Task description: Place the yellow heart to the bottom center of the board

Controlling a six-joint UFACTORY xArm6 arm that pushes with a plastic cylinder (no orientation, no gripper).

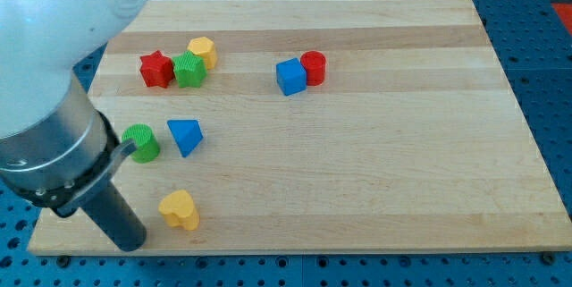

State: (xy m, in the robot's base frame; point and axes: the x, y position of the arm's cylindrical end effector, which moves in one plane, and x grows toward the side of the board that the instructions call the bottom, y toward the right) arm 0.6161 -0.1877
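Observation:
The yellow heart (180, 209) lies near the board's bottom edge, at the view's lower left. My tip (132, 240) rests on the board just left of the heart, with a small gap between them. The dark rod slants up and to the left from the tip into the large arm body, which fills the view's left side and hides the board's left edge.
On the wooden board (375, 171), a green cylinder (141, 142) and a blue triangle (185, 135) lie above the heart. A red star (155, 69), a green star (189, 70) and a yellow hexagon (203, 51) cluster at upper left. A blue cube (290, 77) touches a red cylinder (314, 67) at top centre.

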